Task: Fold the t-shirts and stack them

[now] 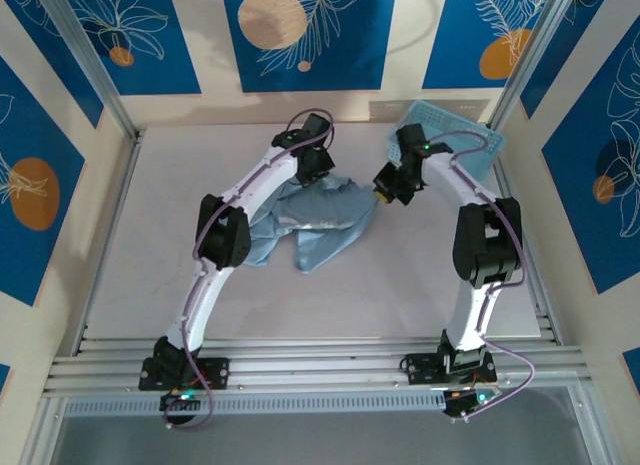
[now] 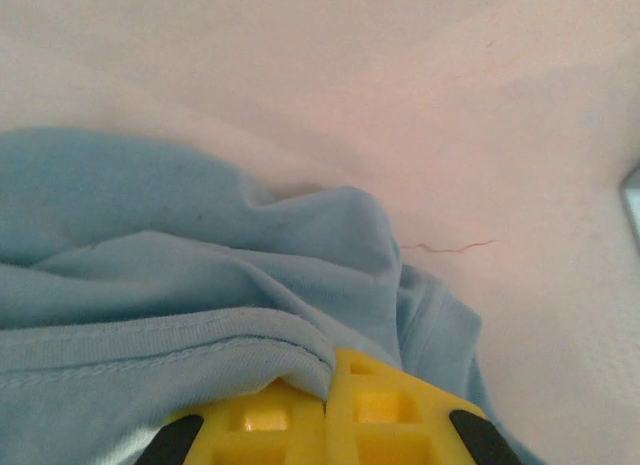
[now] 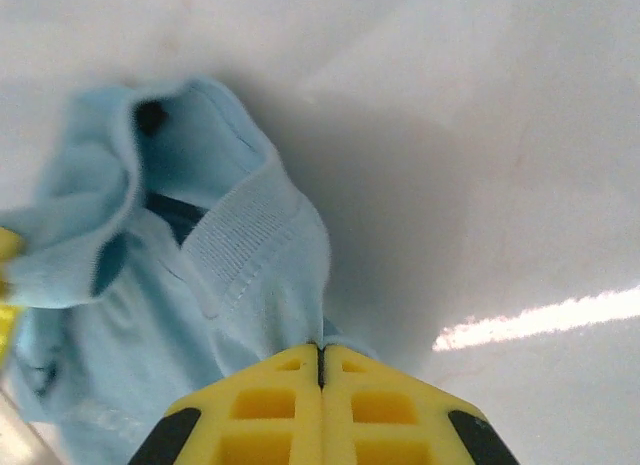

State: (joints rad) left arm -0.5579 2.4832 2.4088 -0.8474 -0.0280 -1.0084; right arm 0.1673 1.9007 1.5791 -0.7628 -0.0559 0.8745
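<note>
A: Entry one, position?
B: T-shirt (image 1: 320, 230), heaped mid-table (image 1: 150, 215).
A: Grippers?
B: Left gripper (image 1: 318, 175) at the shirt's far edge; right gripper (image 1: 383, 193) at its far right corner.
A: Other stock?
B: Basket (image 1: 470, 145), table's far right corner, just behind the right gripper.

**Twin white-and-black arms with yellow fingers**

The left arm (image 1: 255, 180) and right arm (image 1: 465, 320) share one build: smooth white link shells joined by chunky black joint housings, each rising from a black base (image 1: 185, 370). A thin purple cable (image 1: 197, 247) trails along each arm in loose loops. Small green lights glow near the bases and on the right wrist. The left fingers (image 2: 270, 420) are bright yellow moulded blocks with square recesses and black corner pieces. The right fingers (image 3: 280, 390) look the same.
</note>
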